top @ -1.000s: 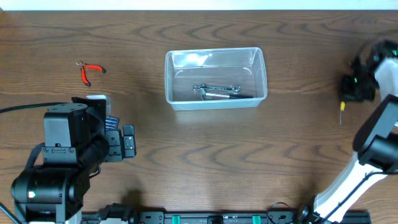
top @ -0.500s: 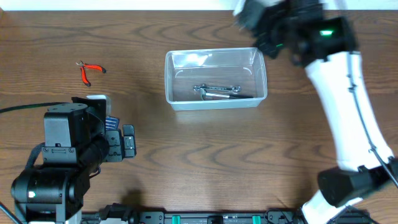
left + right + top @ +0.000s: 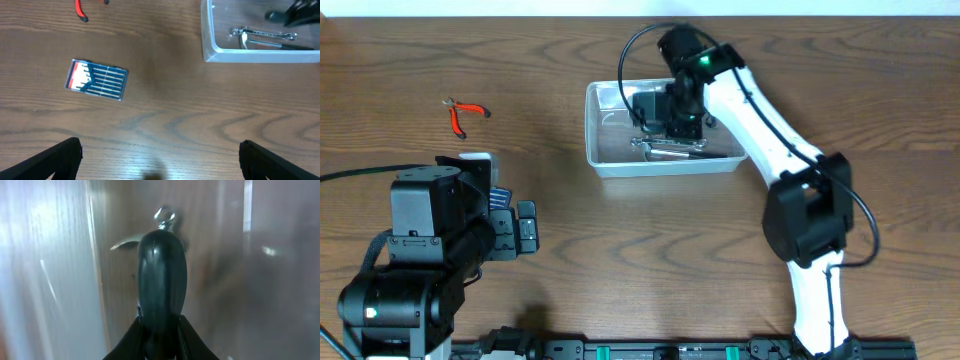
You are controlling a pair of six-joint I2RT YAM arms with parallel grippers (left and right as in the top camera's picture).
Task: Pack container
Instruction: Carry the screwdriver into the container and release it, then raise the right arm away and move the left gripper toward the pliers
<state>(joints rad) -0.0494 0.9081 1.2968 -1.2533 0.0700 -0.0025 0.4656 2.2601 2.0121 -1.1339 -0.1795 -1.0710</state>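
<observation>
Seemingly right jaws pinch dark handle (image 3: 161, 280) over container (image 3: 610, 163).

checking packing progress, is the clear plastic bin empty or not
Not empty: a silver metal wrench lies flat inside the clear rectangular plastic bin.

No legible text or markings

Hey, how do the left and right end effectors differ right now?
The left end effector stands wide open and empty; the right end effector is shut on a dark-handled tool. The left one hangs over the wood table beside the case of bits; the right one is over the container. Both are black, two-fingered end effectors.
</observation>
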